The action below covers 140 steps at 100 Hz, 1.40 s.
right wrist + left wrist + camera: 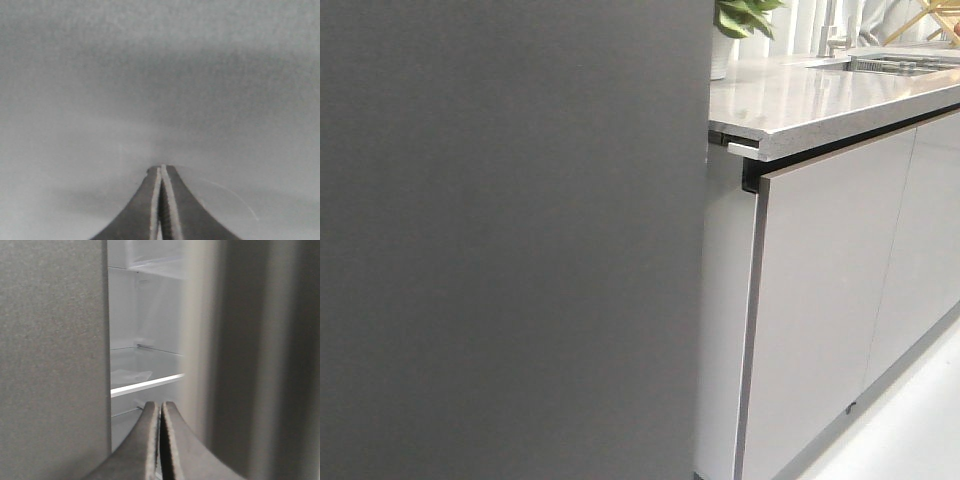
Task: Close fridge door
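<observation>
1. In the front view you see the fridge door (510, 240) filling the frame from the left — its matte dark grey face ends at a vertical edge just beside the pale cabinet front (830, 300), which sits under the stone countertop (820, 95). A potted plant (740, 20) stands on that countertop, behind the door's edge. Neither arm shows here.
2. In the left wrist view your left gripper (160, 407) has its fingers pressed together, holding nothing. Beyond it a gap shows the fridge shelves (145, 385) between two grey panels — which one is the door, you cannot tell.
3. In the right wrist view your right gripper (161, 170) is closed and empty, its tip right at a plain grey surface (160, 75).
</observation>
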### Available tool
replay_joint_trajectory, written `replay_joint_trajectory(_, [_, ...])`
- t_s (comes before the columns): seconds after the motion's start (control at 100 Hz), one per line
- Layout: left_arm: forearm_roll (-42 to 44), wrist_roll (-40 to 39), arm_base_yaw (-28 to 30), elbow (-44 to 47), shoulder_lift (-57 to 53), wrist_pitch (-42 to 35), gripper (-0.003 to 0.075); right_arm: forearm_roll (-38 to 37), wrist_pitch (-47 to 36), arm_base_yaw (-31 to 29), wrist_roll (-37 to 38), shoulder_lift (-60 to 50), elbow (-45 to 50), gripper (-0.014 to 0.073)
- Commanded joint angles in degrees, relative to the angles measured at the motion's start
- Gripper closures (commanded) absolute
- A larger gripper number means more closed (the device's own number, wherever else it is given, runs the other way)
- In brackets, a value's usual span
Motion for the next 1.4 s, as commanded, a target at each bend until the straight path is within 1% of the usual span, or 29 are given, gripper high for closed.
replay_joint_trajectory(0.0, [-0.2,-0.2,0.3,2.0,-0.6,-4.2,0.0740,0.8,-8.6,-0.7,-0.9,2.1,-3.9,0.0638])
replay_joint_trajectory(0.21, [-0.2,-0.2,0.3,2.0,-0.6,-4.2,0.0740,0.8,-9.5,-2.8,-0.9,8.7,-9.2,0.0638])
replay_joint_trajectory(0.36, [-0.2,-0.2,0.3,2.0,-0.6,-4.2,0.0740,0.8,-9.5,-2.9,-0.9,12.2,-11.3,0.0638])
replay_joint_trajectory(0.54, [-0.2,-0.2,0.3,2.0,-0.6,-4.2,0.0740,0.6,-9.2,-3.0,-0.9,13.6,-11.9,0.0638])
replay_joint_trajectory(0.7, [-0.2,-0.2,0.3,2.0,-0.6,-4.2,0.0740,0.6,-6.2,-4.6,-0.9,12.3,-11.9,0.0638])
replay_joint_trajectory(0.78, [-0.2,-0.2,0.3,2.0,-0.6,-4.2,0.0740,0.1,-3.6,-5.7,-0.9,10.5,-11.9,0.0638])
replay_joint_trajectory(0.84, [-0.2,-0.2,0.3,2.0,-0.6,-4.2,0.0740,-1.6,-1.8,-6.7,-0.3,8.7,-11.9,0.0637])
replay_joint_trajectory(0.94, [-0.2,-0.2,0.3,2.0,-0.6,-4.2,0.0740,-8.0,1.0,-8.1,4.1,4.5,-11.9,0.0637])
replay_joint_trajectory(1.03, [-0.2,-0.2,0.3,2.0,-0.6,-4.2,0.0740,-13.0,3.4,-9.0,6.7,-0.2,-11.8,0.0637])
replay_joint_trajectory(1.22, [-0.2,-0.2,0.3,2.0,-0.6,-4.2,0.0740,-19.1,8.6,-11.5,11.3,-10.8,-11.7,0.0637])
replay_joint_trajectory(1.29, [-0.2,-0.2,0.3,2.0,-0.6,-4.2,0.0740,-21.7,9.5,-11.9,13.0,-15.5,-9.3,0.0637])
replay_joint_trajectory(1.39, [-0.2,-0.2,0.3,2.0,-0.6,-4.2,0.0740,-24.6,9.6,-11.9,14.6,-24.0,-2.4,0.0637])
